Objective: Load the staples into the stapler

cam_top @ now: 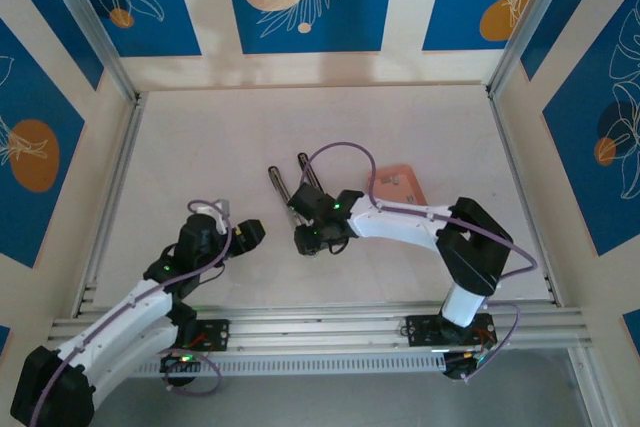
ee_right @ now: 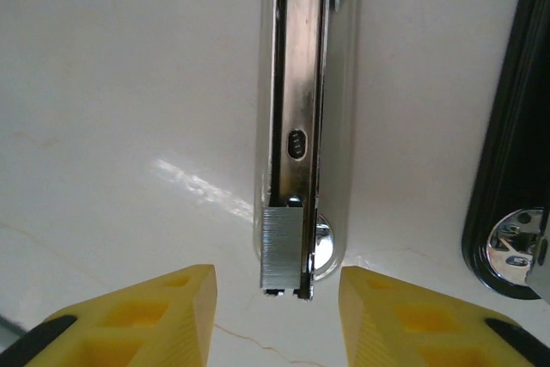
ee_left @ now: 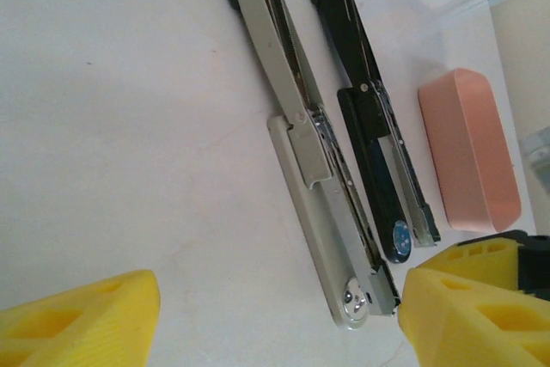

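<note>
The counter (cam_top: 220, 147) is a pale, almost white board with a few thin hairline marks, closed on three sides by cream walls (cam_top: 310, 67) that carry blue panels (cam_top: 335, 22) with white leaf drawings and orange discs; silver aluminium rails (cam_top: 300, 325) run along its edges and across the near side. From above, a long light grey metal stapler (cam_top: 280, 190) and a long black stapler (cam_top: 305, 175) lie side by side near the middle, and a salmon-pink rectangular tray (cam_top: 400, 187) lies to their right, with a greyish patch inside that is too small to name. The right tool (cam_top: 305, 239) is at the near end of the grey stapler, and the left tool (cam_top: 248, 235) is a little to the left of it, over bare counter. The left wrist view adds detail that the top view is too small to give: both staplers have the cover folded back flat, and the tray is seen from its side, so its inside is hidden; the yellow fingers (ee_left: 86, 324) of the left tool stand wide apart and hold nothing. In the right wrist view the staples (ee_right: 282, 247), a short ribbed dull-grey strip, sit in the near end of the grey stapler's open metal channel; the yellow fingers (ee_right: 146, 315) of the right tool stand on either side of this end, rather narrow, with a gap on both sides
</note>
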